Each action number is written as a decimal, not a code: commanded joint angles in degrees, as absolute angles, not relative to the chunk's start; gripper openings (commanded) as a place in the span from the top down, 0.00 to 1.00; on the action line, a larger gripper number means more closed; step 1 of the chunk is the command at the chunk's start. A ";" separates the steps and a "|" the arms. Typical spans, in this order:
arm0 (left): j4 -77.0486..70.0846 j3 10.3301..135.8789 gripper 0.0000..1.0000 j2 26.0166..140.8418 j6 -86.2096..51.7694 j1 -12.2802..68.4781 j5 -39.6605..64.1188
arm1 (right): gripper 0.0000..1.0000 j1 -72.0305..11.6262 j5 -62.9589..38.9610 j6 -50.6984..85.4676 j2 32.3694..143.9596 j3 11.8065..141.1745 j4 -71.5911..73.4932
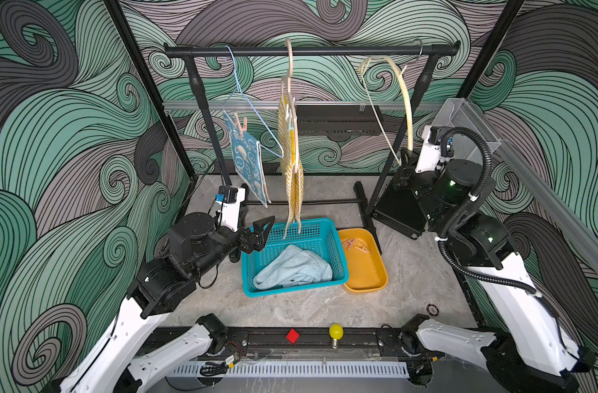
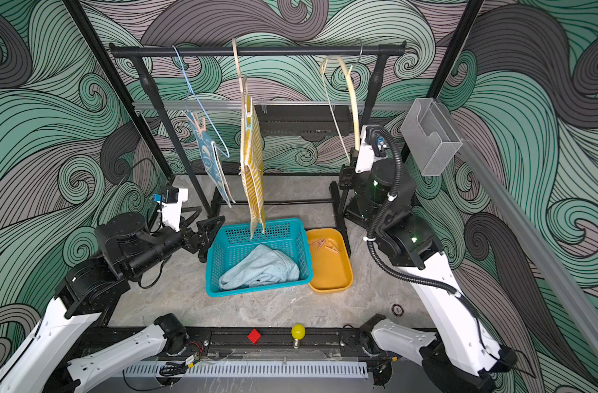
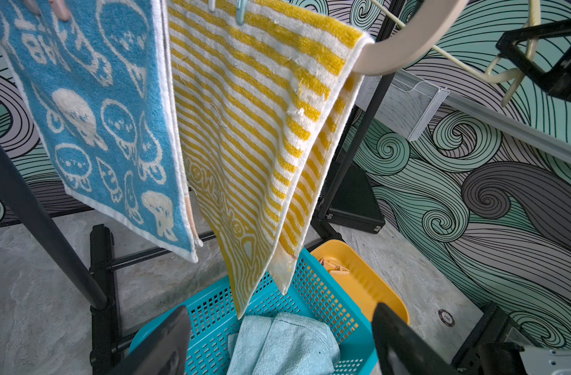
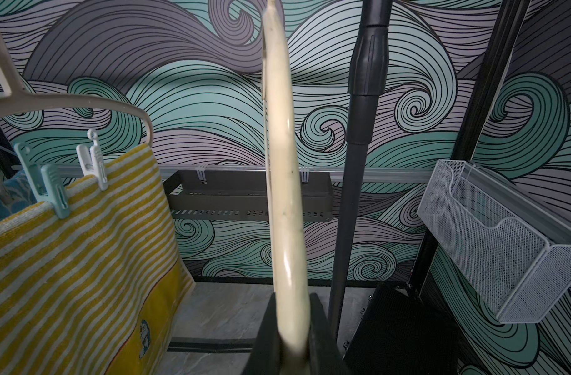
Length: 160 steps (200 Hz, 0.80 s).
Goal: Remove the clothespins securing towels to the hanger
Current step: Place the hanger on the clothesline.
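A: Near zone status?
B: Left claw (image 1: 261,234) stands released beside the teal basket (image 1: 319,227) rim. Pale-blue towel (image 1: 292,268) lies in the basket; loose clothespins (image 1: 357,245) lie in the yellow tray (image 1: 365,282) just beside it.
A: Far zone?
B: Pink pegs (image 1: 241,124) clamp the bunny towel (image 1: 248,163); teal peg (image 4: 55,191) and white peg (image 4: 95,168) clamp the striped towel (image 4: 82,243). Right claw (image 4: 292,334) is clenched on the cream hanger (image 4: 284,194).
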<state>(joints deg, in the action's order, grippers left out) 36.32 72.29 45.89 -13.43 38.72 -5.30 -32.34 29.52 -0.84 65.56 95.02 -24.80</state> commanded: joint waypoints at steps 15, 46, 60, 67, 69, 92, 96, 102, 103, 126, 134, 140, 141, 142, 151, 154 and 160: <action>35.51 73.92 0.15 45.35 -12.57 39.02 -6.22 | 1.00 -30.86 27.57 0.43 67.02 97.89 -23.88; 35.68 73.61 0.15 45.00 -12.57 39.02 -6.46 | 1.00 -29.72 26.47 1.21 68.80 99.62 -25.58; 35.73 73.48 0.15 44.76 -12.65 39.02 -6.68 | 1.00 -29.37 25.90 1.47 69.34 99.92 -25.76; 35.77 73.39 0.15 44.65 -12.66 39.02 -6.81 | 1.00 -29.27 25.76 1.49 69.55 100.02 -25.86; 35.73 73.39 0.15 44.61 -12.66 39.02 -6.84 | 1.00 -29.20 25.75 1.56 69.64 100.22 -25.91; 35.84 73.28 0.15 44.30 -12.63 39.02 -7.08 | 1.00 -28.72 25.08 1.89 70.39 100.96 -26.29; 35.85 73.30 0.15 44.30 -12.65 39.02 -7.12 | 1.00 -28.65 25.01 1.97 70.48 101.03 -26.29; 35.85 73.22 0.15 44.21 -12.65 39.02 -7.20 | 1.00 -28.53 24.75 2.06 70.68 101.18 -26.40; 35.86 73.21 0.15 44.21 -12.65 39.02 -7.21 | 1.00 -28.49 24.73 2.03 70.74 101.23 -26.40; 35.98 73.13 0.15 44.13 -12.70 39.02 -7.29 | 1.00 -28.09 24.36 2.11 71.49 101.82 -27.03; 36.03 73.13 0.15 44.12 -12.77 39.02 -7.30 | 1.00 -28.03 24.20 2.19 71.63 101.96 -27.38; 36.04 73.04 0.15 44.05 -12.81 39.02 -7.38 | 1.00 -27.93 23.98 2.24 71.78 102.02 -27.57; 35.99 73.04 0.15 44.04 -12.82 39.02 -7.38 | 1.00 -27.94 23.99 2.26 71.75 102.03 -27.58; 35.97 73.04 0.15 44.04 -12.83 39.02 -7.38 | 1.00 -27.94 23.99 2.26 71.75 102.03 -27.58; 36.09 72.95 0.15 43.88 -12.88 39.02 -7.45 | 1.00 -27.80 23.61 2.55 71.74 101.80 -27.66; 36.12 72.91 0.15 43.86 -12.91 39.02 -7.47 | 1.00 -27.85 23.55 2.55 71.72 101.72 -27.68; 36.12 72.86 0.15 43.86 -12.98 39.02 -7.49 | 1.00 -27.79 23.31 2.84 71.63 101.40 -27.74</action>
